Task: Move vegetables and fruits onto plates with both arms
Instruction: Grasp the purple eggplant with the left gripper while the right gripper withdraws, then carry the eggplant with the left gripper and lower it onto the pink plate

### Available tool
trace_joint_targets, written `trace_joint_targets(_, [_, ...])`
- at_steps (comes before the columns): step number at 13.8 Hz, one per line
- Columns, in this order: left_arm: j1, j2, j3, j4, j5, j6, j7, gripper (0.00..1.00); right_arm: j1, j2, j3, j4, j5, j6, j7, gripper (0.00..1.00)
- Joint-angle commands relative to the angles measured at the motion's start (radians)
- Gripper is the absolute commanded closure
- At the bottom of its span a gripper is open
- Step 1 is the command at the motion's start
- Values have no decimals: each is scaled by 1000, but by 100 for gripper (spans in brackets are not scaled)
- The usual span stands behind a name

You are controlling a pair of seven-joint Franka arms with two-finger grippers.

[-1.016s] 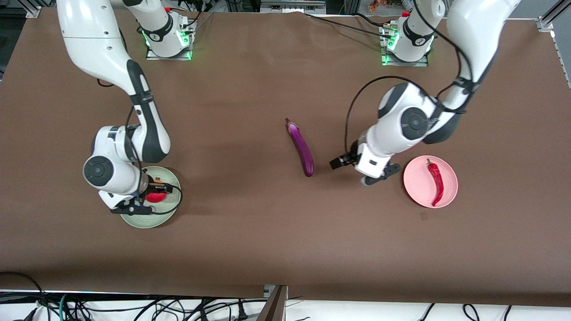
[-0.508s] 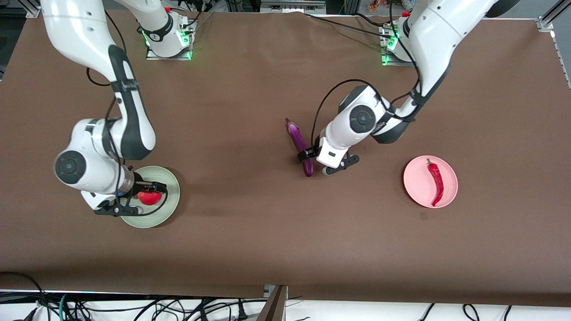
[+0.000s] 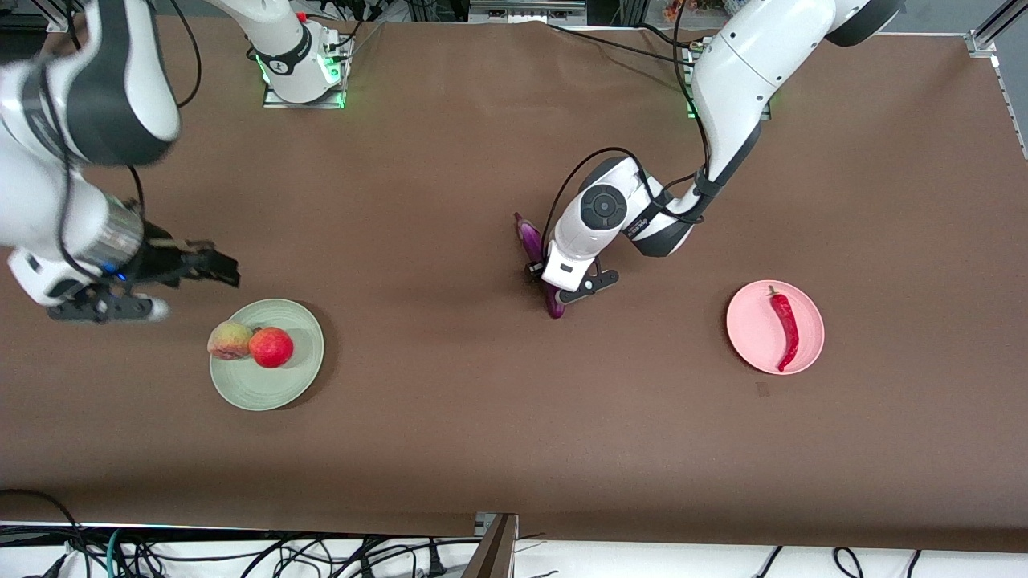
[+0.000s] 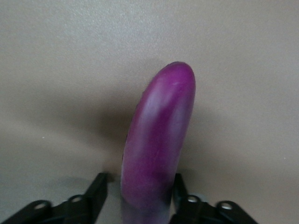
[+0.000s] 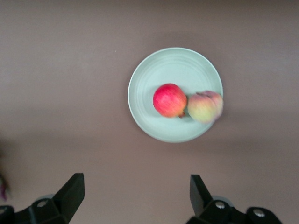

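Both arms (image 3: 747,56) have glossy white shells with black joint bands. Loose black cables loop along the forearms. Bases (image 3: 301,60) show green lights and red buttons.

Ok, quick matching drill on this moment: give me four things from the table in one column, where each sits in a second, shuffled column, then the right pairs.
Things:
1. eggplant
2. chili pepper
3. peach
4. right gripper

Places:
A. on the pink plate
B. up over bare table, jaws open and empty
C. on the table between the left gripper's fingers
D. on the green plate, at its rim, beside the red fruit

Pairs: 1-C, 2-A, 3-D, 4-B
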Motion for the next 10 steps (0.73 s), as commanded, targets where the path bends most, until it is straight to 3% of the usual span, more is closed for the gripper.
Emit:
trace_joint_targets(1, [4,-6,11,11,26,-11,-19,100,-1,-150,11,-60,-39,-104,25,0])
trace_joint_targets(3, [30,-23,14,21,26,-56,-12,100,-1,-187,11,-88,-62,-118,48,0])
trace_joint_targets(5, [99,-83,8,40,31,-203,43,100,-1,-187,13,-92,-88,-113,48,0])
trace_joint_targets(7, [165,-135,4,67,29,-401,187,100,2,-195,48,-92,-144,-118,50,0])
trace_joint_targets(10, [316,-164,7,132,29,-639,471,100,2,-186,48,-70,-175,-106,36,0])
